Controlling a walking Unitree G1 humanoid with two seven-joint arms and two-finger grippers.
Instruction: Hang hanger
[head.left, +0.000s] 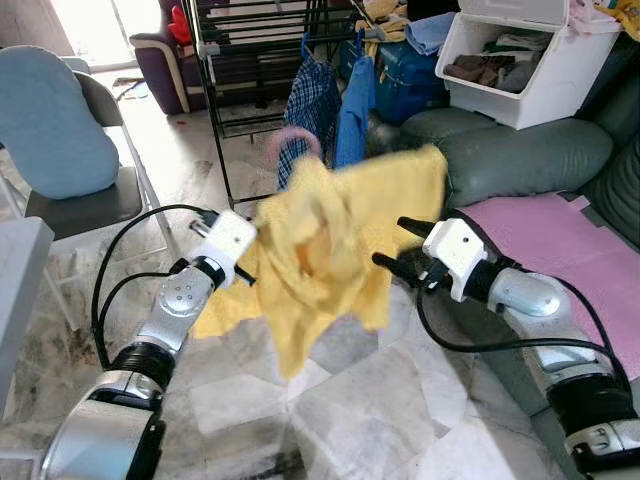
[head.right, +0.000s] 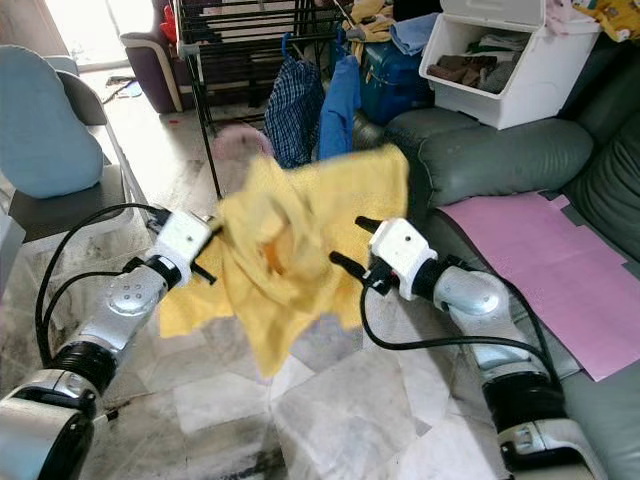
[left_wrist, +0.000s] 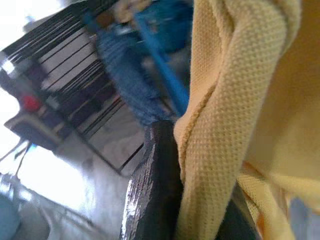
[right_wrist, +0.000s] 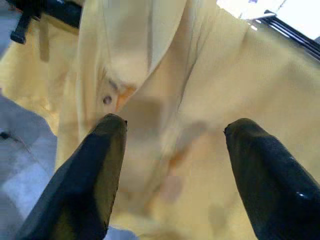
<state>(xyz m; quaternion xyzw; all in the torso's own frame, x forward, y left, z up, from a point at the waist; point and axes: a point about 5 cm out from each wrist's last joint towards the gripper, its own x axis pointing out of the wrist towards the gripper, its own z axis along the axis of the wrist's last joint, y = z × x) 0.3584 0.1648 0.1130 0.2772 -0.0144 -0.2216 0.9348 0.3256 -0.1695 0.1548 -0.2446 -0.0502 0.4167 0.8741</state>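
A yellow polo shirt (head.left: 330, 240) hangs in the air in front of me on a pink hanger, whose hook (head.left: 292, 140) sticks up above the collar. My left gripper (head.left: 250, 262) is shut on the shirt's left shoulder. In the left wrist view the yellow cloth (left_wrist: 235, 115) is pressed against a black finger (left_wrist: 152, 190). My right gripper (head.left: 390, 241) stands open just right of the shirt and holds nothing. In the right wrist view its fingers (right_wrist: 100, 165) spread wide before the shirt's buttoned placket (right_wrist: 107, 100).
A black drying rack (head.left: 250, 60) stands behind the shirt, with a checked garment (head.left: 310, 105) and a blue shirt (head.left: 355, 110) hanging on it. A grey sofa (head.left: 530, 150) with a pink sheet (head.left: 570, 250) and a white bin (head.left: 530, 60) is on the right. A chair (head.left: 50, 120) is on the left.
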